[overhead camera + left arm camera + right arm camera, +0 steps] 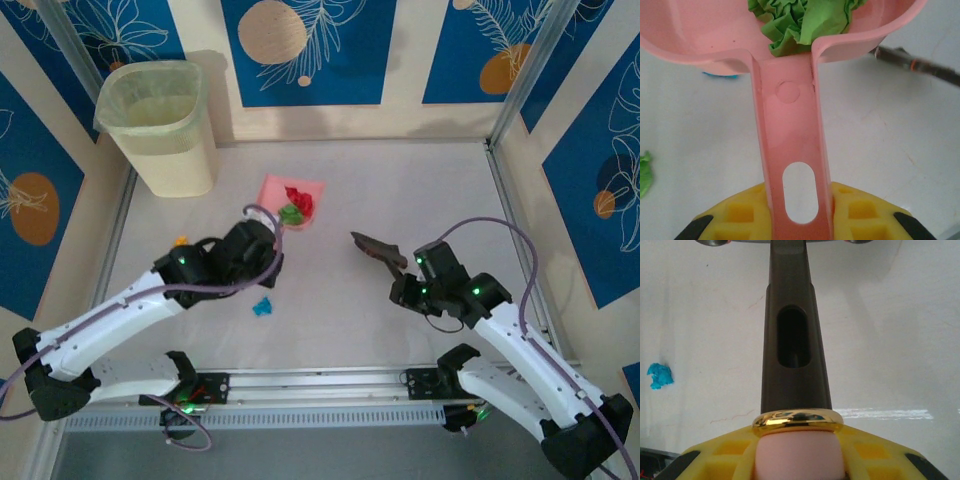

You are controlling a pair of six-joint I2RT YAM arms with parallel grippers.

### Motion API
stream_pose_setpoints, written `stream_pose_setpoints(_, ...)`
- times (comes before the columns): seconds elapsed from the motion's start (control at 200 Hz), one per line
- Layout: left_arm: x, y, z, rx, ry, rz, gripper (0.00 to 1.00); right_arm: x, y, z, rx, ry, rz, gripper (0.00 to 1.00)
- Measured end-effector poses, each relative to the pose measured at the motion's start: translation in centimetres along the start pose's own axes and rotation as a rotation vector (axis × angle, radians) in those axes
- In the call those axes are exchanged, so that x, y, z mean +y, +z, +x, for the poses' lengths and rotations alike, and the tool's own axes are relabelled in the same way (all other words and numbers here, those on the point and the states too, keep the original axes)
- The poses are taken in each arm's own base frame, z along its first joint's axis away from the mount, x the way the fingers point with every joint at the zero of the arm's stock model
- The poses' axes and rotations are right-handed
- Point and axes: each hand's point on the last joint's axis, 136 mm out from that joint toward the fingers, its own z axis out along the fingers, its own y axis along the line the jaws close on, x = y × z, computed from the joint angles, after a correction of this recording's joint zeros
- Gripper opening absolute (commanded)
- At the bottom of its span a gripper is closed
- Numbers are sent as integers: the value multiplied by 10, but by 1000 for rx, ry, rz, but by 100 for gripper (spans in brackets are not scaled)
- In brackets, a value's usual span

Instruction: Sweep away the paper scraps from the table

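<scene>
- Left gripper [799, 222] clenched dustpan [274, 187] handle; pan pointed away, holding red, green scraps [299, 201].
- Right gripper [798, 456] gripped brush [375, 247], angled far-left.
- Cyan scrap [262, 306] on pale table [410, 180]; blue-patterned walls [300, 70].

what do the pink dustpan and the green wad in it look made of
Dustpan: likely moulded plastic, smooth with a soft sheen, one-piece handle with a hanging slot. Green wad: probably thin paper, matte, with tight crumpled folds.

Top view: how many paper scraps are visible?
4. Red scrap and green scrap in the pink dustpan; cyan scrap on the table, nearer the arm bases; orange scrap beside the left arm. The arms may hide more.
</scene>
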Motion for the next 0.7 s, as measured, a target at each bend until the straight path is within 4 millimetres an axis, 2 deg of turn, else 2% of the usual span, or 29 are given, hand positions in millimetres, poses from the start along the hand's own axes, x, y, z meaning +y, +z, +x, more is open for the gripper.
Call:
stream_pose_setpoints(0.385,75,-49,-124,-82,-212,-156,0,21,16,19,49,-158,-4,0)
stream_pose_setpoints(0.53,97,-54,-156,-99,-273,-163,0,25,23,24,59,-201,9,0)
stream_pose_setpoints(0.7,122,-53,-182,-115,-359,-140,0,28,25,21,42,-217,11,0)
